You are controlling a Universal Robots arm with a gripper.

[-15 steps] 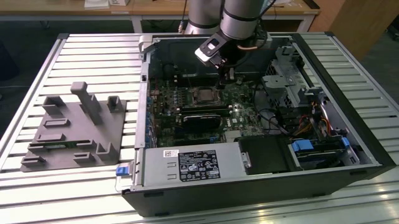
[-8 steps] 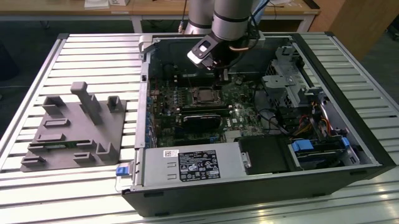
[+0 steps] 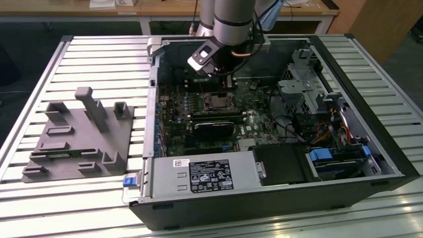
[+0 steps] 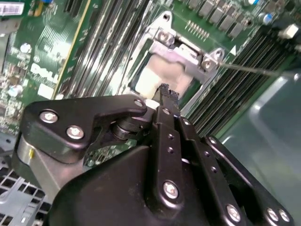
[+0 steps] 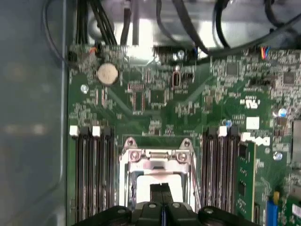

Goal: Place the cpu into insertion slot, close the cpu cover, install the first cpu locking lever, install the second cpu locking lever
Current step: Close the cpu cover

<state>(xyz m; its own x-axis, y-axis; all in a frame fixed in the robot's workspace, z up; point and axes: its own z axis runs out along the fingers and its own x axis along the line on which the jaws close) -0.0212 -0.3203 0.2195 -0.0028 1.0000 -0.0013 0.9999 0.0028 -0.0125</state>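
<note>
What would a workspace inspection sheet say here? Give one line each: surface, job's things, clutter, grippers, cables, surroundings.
Surface: ribbed silver metal table carrying an open black computer case.
Job's things: pale silver-grey square cpu lies in the black-framed square insertion slot; thin silver metal cpu cover appears lowered around it.
Clutter: grey moulded fixture plate on the table, at the exterior view's left.
Grippers: black gripper shut, tips over the cpu.
Cables: black cables and coloured wires inside the case.
Surroundings: wooden desks beyond the table.

A slatted metal table [image 3: 99, 54] carried an open computer case [image 3: 264, 206] and, nearer its side edge, a grey fixture block [image 3: 79, 144].
</note>
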